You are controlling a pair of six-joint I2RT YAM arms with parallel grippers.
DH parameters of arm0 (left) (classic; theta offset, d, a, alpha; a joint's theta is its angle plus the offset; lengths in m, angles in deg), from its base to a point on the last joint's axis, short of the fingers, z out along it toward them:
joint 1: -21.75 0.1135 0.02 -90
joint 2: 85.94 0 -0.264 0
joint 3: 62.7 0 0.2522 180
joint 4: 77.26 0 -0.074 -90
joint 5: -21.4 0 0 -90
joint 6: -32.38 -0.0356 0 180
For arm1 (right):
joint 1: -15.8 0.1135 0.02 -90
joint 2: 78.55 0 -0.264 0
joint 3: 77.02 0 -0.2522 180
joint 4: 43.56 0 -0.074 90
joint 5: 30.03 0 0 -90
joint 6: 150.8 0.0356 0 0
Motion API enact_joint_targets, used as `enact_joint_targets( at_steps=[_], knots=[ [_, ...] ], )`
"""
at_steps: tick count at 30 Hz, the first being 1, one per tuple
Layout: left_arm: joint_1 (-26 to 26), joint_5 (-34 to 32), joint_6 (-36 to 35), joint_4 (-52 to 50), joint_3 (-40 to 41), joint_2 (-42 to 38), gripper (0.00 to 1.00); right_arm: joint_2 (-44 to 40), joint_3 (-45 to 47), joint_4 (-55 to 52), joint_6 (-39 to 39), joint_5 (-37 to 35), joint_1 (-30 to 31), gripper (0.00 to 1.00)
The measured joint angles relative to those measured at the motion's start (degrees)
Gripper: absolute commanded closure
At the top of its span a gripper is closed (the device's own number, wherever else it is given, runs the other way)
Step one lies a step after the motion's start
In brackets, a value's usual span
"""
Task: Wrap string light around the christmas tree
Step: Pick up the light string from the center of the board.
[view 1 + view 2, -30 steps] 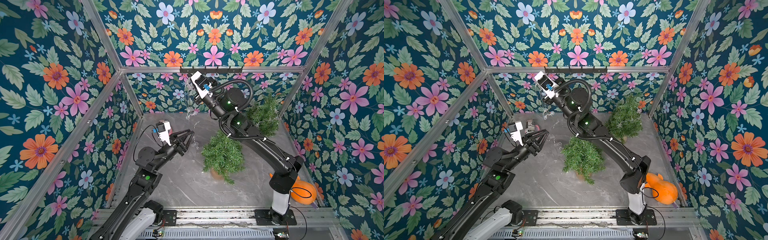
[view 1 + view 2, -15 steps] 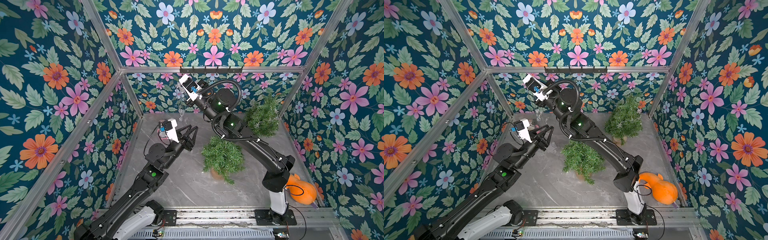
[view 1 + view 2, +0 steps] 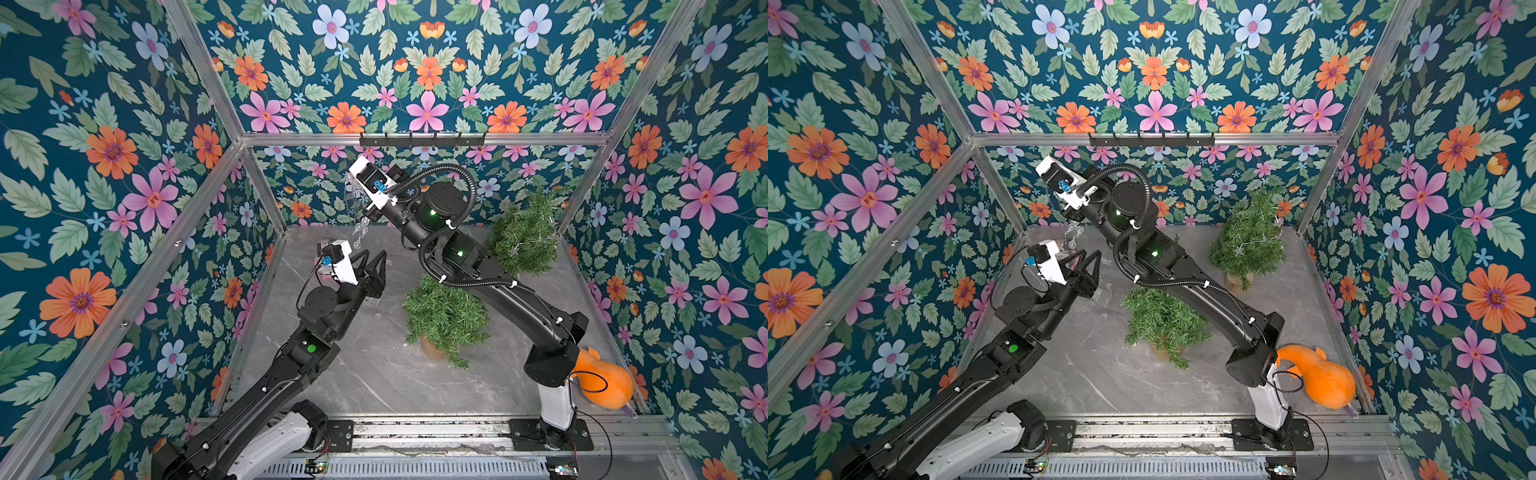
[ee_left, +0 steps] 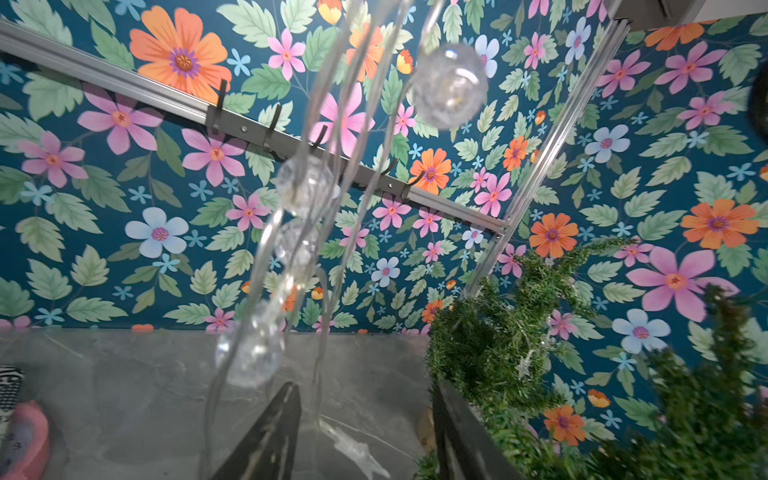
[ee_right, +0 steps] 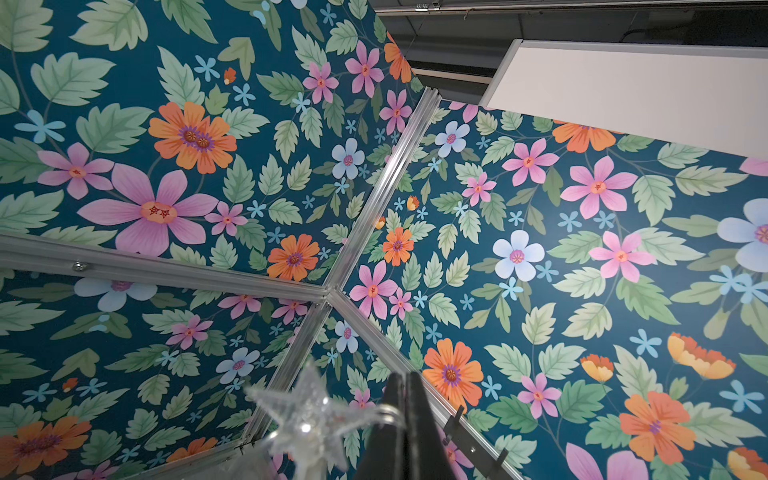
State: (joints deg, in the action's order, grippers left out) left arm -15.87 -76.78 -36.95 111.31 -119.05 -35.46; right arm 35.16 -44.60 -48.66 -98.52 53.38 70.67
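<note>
The right gripper (image 5: 404, 376) pinches the string light (image 5: 307, 411) in closed jaws high over the table's (image 3: 374, 374) far edge. The left gripper's (image 3: 373, 258) jaws stand open beside the dangling strand.

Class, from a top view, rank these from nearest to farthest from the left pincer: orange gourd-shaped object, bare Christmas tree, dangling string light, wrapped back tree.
1. String light, hanging just beyond the left pincer.
2. Bare Christmas tree, table centre.
3. Wrapped Christmas tree, back right corner.
4. Orange gourd-shaped object, front right.
</note>
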Motion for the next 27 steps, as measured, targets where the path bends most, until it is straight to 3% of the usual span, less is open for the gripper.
enact_joint_targets(
  at_steps=[12,15,22,27],
  knots=[
    [0.0,-4.3,-6.0,0.0,0.4,1.0,0.43,-2.8,4.0,0.3,-0.2,-1.1,1.7,1.00],
    [0.0,-5.0,-7.2,0.0,-0.2,2.4,0.54,-3.8,5.4,0.7,-0.2,-1.1,2.4,1.00],
    [0.0,-1.1,-7.2,0.0,-1.8,2.8,0.99,-2.4,2.8,0.7,-3.0,-3.0,2.8,1.00],
    [0.0,5.4,-4.3,-2.3,-2.2,-1.1,1.00,4.0,-7.2,-2.5,-5.3,-6.0,0.9,1.00]
  ],
)
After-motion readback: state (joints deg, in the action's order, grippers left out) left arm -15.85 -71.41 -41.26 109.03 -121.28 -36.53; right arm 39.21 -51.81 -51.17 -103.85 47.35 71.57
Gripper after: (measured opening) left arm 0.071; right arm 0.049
